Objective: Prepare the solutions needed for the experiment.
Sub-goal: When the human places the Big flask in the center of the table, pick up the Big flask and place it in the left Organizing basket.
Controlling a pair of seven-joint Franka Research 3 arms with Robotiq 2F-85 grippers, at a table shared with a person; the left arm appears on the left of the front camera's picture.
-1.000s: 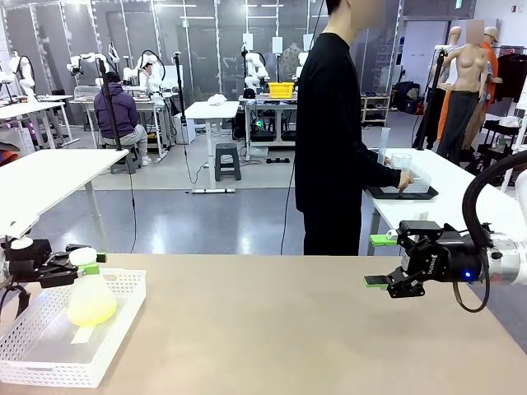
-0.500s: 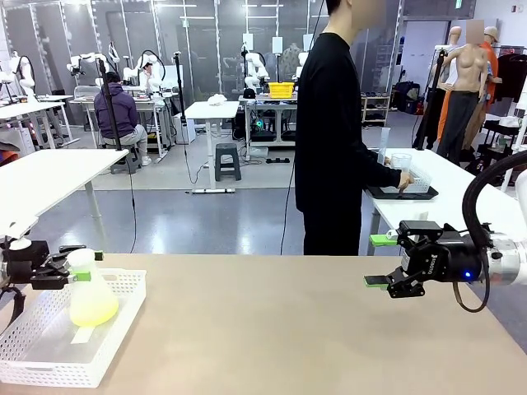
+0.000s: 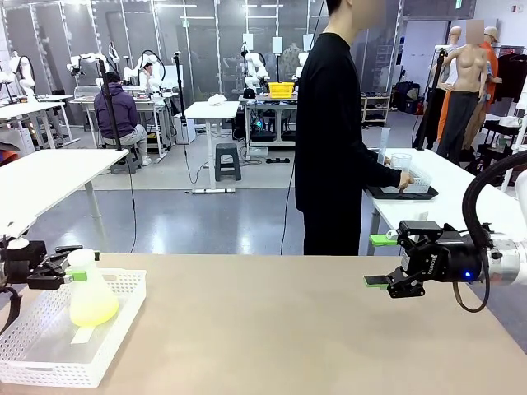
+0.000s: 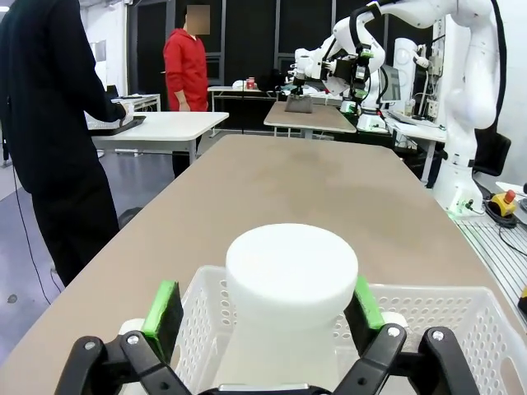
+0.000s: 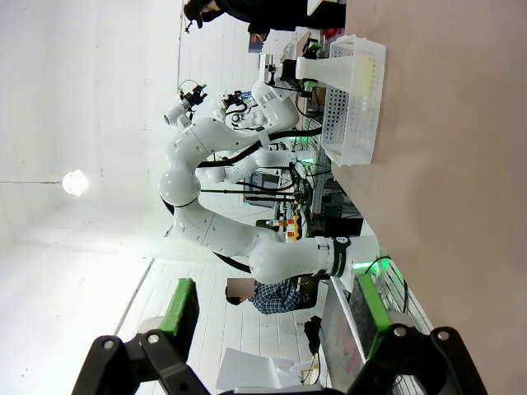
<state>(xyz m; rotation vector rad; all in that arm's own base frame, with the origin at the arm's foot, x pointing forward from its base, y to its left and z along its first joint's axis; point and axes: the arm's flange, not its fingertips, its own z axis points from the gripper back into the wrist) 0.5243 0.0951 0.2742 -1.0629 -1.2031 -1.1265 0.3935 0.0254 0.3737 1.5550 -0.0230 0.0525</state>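
A frosted conical flask [image 3: 90, 298] with a white cap [image 4: 292, 271] holds pale yellow-green solution and stands upright in the white mesh basket [image 3: 123, 329] at the table's left end. My left gripper [image 3: 81, 265] is open around the flask's neck, and its green pads [image 4: 162, 306] stand a little off the cap on either side. Over the table's right side my right gripper [image 3: 380, 261] hovers open with nothing in it. In the right wrist view, the right gripper [image 5: 276, 309] looks across at the basket [image 5: 356, 99] and flask [image 5: 342, 70].
A person in black [image 3: 333, 140] stands beyond the far edge, turned to a side table with a black tray [image 3: 401, 193] of clear beakers. The tan tabletop [image 3: 272, 329] between the basket and my right gripper is bare.
My left gripper has opened wide and let go of the flask's neck, drawing slightly left. The flask stays standing in the basket. The right arm has not moved.
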